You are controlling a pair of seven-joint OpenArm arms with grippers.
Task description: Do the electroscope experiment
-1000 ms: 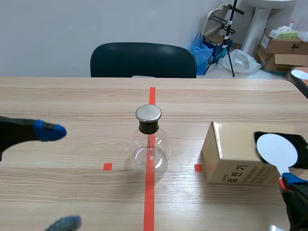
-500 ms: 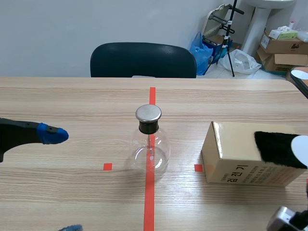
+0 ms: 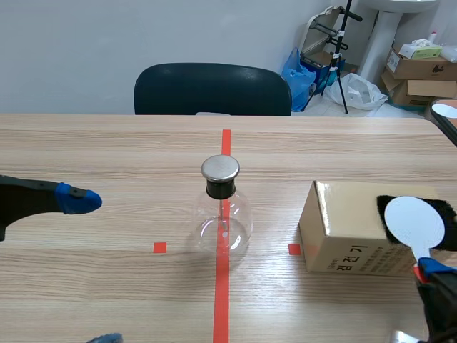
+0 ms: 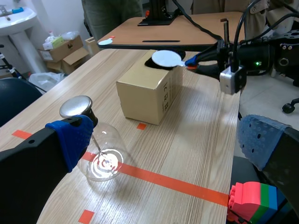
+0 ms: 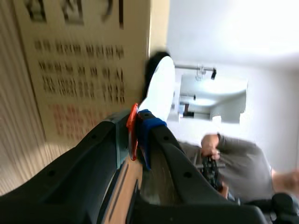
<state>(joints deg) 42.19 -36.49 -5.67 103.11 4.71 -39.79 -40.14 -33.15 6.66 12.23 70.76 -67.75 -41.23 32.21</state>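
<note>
Right gripper [image 3: 430,271] clamped on handle [image 3: 423,255] of white disc [image 3: 413,222]; disc over black cloth [image 3: 384,207] atop box [image 3: 343,229]. Flask [image 3: 223,221] upright on tape line [image 3: 221,293], leftward of disc, past box; right arm nearer. Left gripper [image 4: 166,140] spread, empty, on flask's other side.

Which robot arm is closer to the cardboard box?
Right. The right end effector sits at the box's near right corner, holding a white paddle over its top. The left end effector is open, far off on the other side of the glass flask.
</note>
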